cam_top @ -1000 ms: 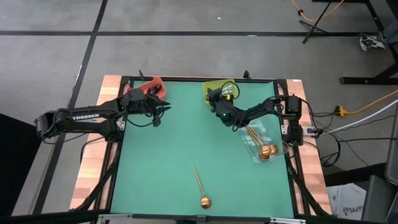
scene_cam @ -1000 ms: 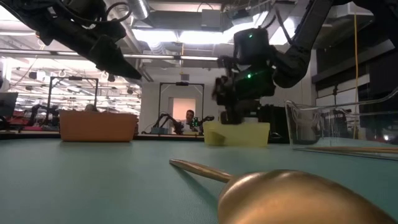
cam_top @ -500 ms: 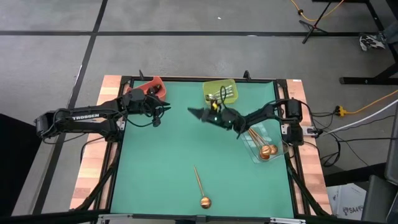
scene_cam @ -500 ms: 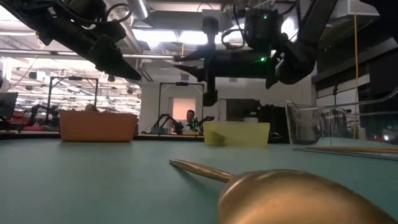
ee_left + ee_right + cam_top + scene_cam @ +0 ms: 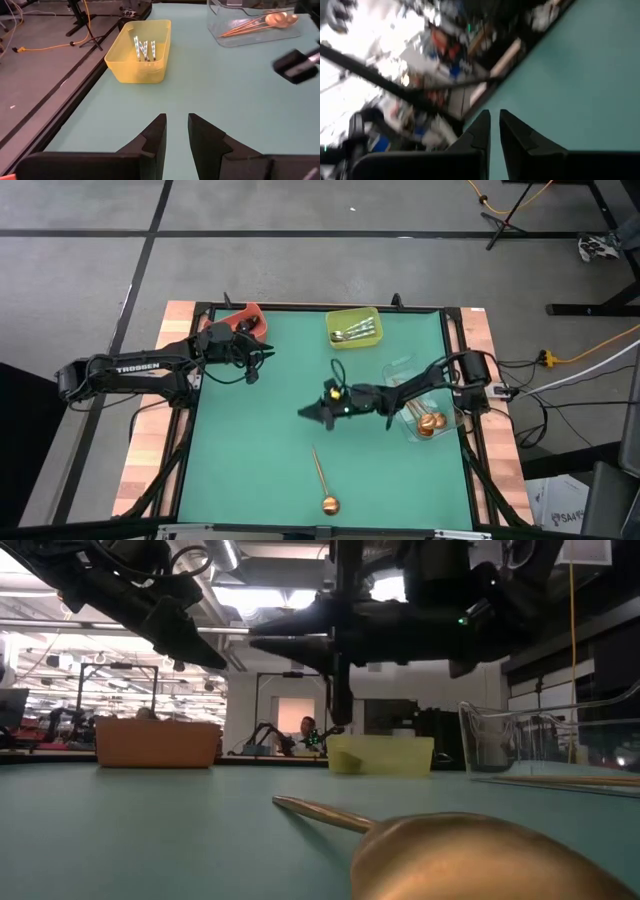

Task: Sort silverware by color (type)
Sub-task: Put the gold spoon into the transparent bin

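Right pincer (image 5: 303, 415) has swung off the yellow-green bin (image 5: 354, 327) to mid-tabletop (image 5: 250, 450), fingers nearly closed, holding nothing visible. Left pincer (image 5: 270, 356) unchanged near the red bin (image 5: 245, 317), slightly open, empty. Lone copper-gold spoon (image 5: 322, 480) lies flat on the near tabletop, long axis roughly front-back, bowl toward the front edge. More copper-gold spoons (image 5: 420, 412) sit in the clear bin (image 5: 440, 395).

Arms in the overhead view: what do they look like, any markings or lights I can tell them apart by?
Both arms are dark and jointed. The left arm has white TROSSEN lettering along its link; the right arm shows a small green light near its wrist. Each hand has two dark, tapered fingers, and black cables trail from the joints.
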`<state>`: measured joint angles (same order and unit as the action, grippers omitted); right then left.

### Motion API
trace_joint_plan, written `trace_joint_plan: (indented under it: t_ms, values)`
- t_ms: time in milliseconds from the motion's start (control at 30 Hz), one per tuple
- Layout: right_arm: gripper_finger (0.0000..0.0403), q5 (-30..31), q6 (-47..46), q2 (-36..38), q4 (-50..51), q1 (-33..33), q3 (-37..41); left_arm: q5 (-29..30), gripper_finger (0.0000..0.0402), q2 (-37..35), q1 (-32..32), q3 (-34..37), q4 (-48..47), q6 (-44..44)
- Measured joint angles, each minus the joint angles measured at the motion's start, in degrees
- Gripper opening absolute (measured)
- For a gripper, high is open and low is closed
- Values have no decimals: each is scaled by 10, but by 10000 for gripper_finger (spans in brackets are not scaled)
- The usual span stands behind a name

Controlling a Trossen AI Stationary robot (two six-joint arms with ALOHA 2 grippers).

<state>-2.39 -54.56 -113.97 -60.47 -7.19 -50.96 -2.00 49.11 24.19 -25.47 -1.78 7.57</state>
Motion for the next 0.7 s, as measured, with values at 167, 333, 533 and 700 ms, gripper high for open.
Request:
trace_joint_plan:
  t_ms: [167, 333, 533, 700]
  values:
    - [33, -38, 0, 0, 65, -27, 0, 0, 73, 0, 0, 0, 0, 0]
    - [33, -48, 0, 0, 101, -50, 0, 0, 73, 0, 0, 0, 0, 0]
    - [33, -49, 0, 0, 117, -70, 0, 0, 73, 0, 0, 0, 0, 0]
    - [33, -69, -1, 1, 129, -80, 0, 0, 73, 0, 0, 0, 0, 1]
